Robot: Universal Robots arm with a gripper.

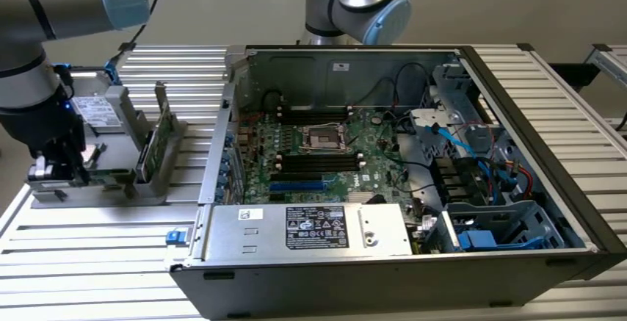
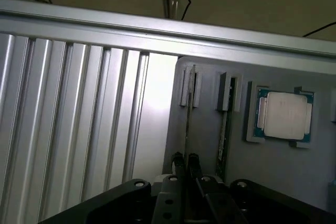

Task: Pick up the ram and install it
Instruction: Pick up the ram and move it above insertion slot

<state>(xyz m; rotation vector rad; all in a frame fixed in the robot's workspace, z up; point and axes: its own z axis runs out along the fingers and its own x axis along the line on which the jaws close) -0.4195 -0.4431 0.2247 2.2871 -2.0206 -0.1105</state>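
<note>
Open computer case (image 1: pixel 392 284) with motherboard (image 1: pixel 372 152) on ribbed table (image 1: pixel 88 262); grey holder (image 1: pixel 98 192) beside it.

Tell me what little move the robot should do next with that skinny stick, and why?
Probably lift it straight out of its slot. The jaws of the black gripper look shut on the thin narrow ram stick, which sits edge-up in the grey holder. A second green stick stands close beside it, so a sideways pull could jam.
</note>
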